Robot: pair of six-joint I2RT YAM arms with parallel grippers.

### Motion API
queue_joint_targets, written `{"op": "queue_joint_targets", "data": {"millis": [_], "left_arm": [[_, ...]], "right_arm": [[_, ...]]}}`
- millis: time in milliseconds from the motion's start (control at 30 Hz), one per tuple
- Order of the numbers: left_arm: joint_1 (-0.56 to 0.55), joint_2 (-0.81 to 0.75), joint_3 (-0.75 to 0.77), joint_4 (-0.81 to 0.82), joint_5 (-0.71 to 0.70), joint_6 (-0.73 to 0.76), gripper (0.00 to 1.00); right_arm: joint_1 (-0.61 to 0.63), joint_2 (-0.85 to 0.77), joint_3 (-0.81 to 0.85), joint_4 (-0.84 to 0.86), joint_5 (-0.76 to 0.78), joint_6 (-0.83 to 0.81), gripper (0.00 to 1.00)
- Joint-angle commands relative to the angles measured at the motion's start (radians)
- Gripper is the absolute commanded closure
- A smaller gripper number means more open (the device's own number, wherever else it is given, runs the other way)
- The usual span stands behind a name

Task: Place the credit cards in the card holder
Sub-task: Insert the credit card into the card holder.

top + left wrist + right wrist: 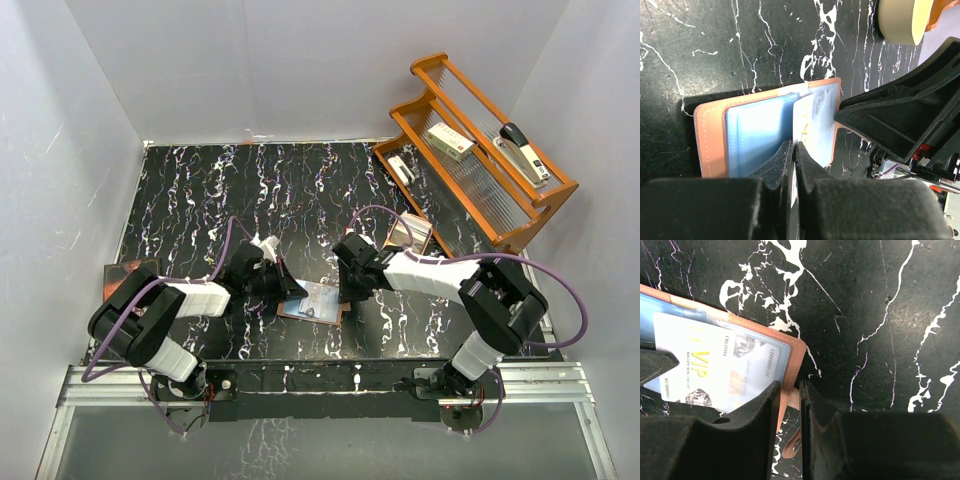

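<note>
so we've got the left end effector (pixel 793 146) pinched on the white credit card (pixel 812 125), long axis pointing straight ahead into the open card holder (pixel 710 135) on the table (pixel 690 50), while our right end effector (pixel 790 386) clamps the holder's opposite edge

A reddish-brown leather card holder (pixel 320 302) is laid open and flat on the black marbled surface, near its front edge, with clear blue-tinted pockets turned up. A whitish credit card (pixel 695 365) marked "VIP" in gold is seen lying on one half, on top of a clear pocket.
</note>
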Motion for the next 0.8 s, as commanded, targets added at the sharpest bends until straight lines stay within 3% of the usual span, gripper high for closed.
{"op": "queue_joint_targets", "data": {"millis": [0, 100, 267, 333, 467, 767], "left_arm": [[-0.012, -0.047, -0.009, -0.001, -0.055, 0.036, 1.0], [-0.015, -0.06, -0.017, 0.016, -0.04, 0.007, 0.96], [-0.021, -0.081, -0.008, -0.042, -0.056, -0.018, 0.63], [-0.021, -0.104, 0.003, -0.093, -0.076, -0.001, 0.56], [-0.021, -0.135, 0.015, -0.148, -0.094, 0.021, 0.54], [-0.026, -0.074, 0.004, -0.086, -0.037, 0.004, 0.59]], "right_arm": [[0.012, -0.019, -0.032, -0.012, 0.013, 0.038, 0.79], [0.012, -0.034, -0.036, -0.009, 0.012, 0.051, 0.79], [0.012, -0.069, -0.002, -0.042, 0.016, 0.054, 0.71], [0.012, -0.083, 0.008, -0.065, 0.015, 0.055, 0.69], [0.012, -0.107, -0.006, -0.081, 0.002, 0.061, 0.68], [0.012, -0.117, -0.064, -0.022, -0.011, 0.072, 0.73]]}}
